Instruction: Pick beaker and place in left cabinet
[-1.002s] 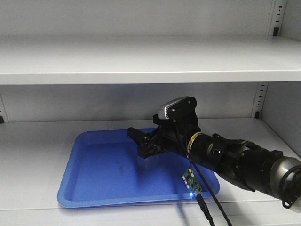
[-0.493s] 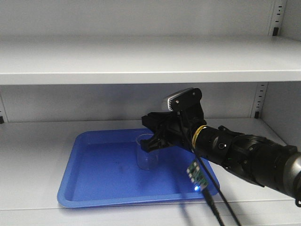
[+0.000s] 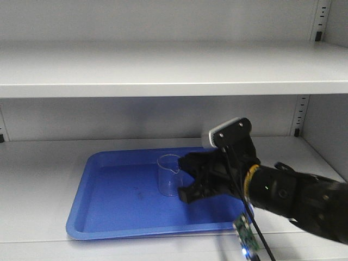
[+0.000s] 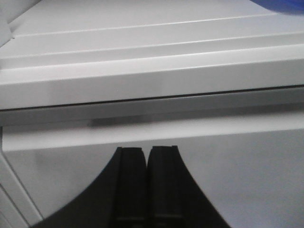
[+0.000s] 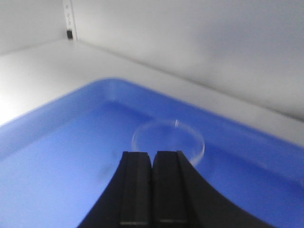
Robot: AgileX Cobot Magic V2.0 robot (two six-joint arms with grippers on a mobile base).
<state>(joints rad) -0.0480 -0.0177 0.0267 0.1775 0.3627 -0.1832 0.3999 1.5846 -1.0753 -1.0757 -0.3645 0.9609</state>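
Reaching in from the lower right of the front view, the right arm ends in the right gripper (image 3: 187, 179), black, low over the blue tray (image 3: 109, 217). Its wrist view shows the right gripper (image 5: 152, 159) with both fingers pressed flat together, nothing between them. A small green circuit board (image 3: 243, 235) with a lit blue LED hangs under the arm, beside dangling black cables (image 3: 255, 228).

Just past the fingertips: the beaker (image 3: 169, 175), clear glass, upright on the tray floor, spout at the rim. Gripper sits just right of it; contact cannot be told from the front. In the right wrist view the beaker (image 5: 167, 141) rim shows as a pale ring right beyond the tips, apart from them.

Tray rests on the lower shelf of the left cabinet (image 3: 163, 70), pale grey, with an upper shelf above and a slotted rail (image 3: 298, 115) at the back right corner.

Left gripper (image 4: 147, 154): fingers closed against each other, empty, pointing at grey shelf edges of the left cabinet (image 4: 152, 80); not seen in the front view.
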